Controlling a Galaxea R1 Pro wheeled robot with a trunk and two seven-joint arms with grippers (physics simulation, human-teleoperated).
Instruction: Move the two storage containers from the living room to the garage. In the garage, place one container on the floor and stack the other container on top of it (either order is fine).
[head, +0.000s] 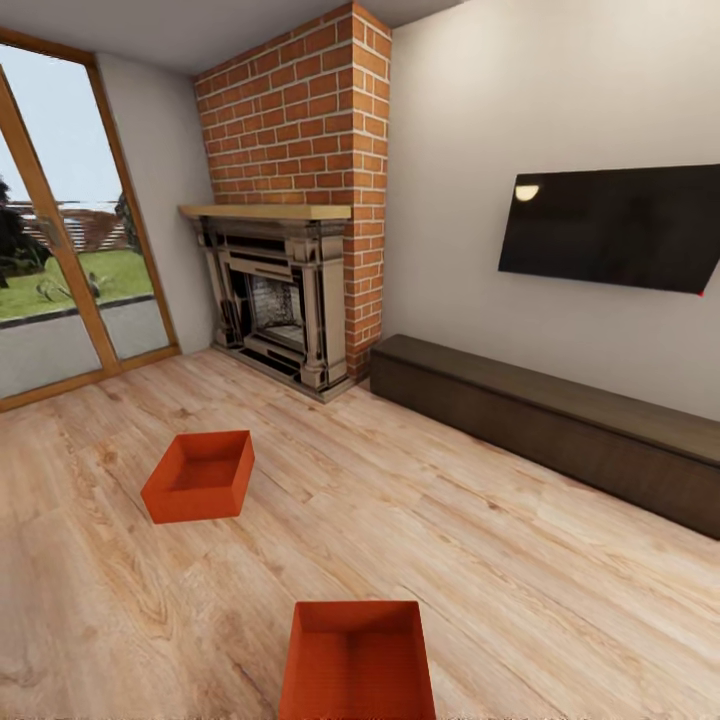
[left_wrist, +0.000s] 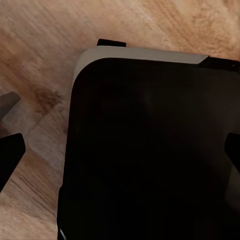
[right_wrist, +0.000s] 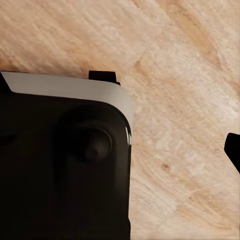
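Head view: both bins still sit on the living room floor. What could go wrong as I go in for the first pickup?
The near storage container is cut off at the frame's lower edge, so driving forward may bump it out of sight.

The far storage container lies askew to the planks; a straight approach could catch a corner rather than a wall.

Both wrist views look down at the robot's dark base, so they won't guide the grasp yet.

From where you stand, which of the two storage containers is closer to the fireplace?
The farther storage container, lying left on the wood floor toward the fireplace; the other container sits at the head view's bottom edge.
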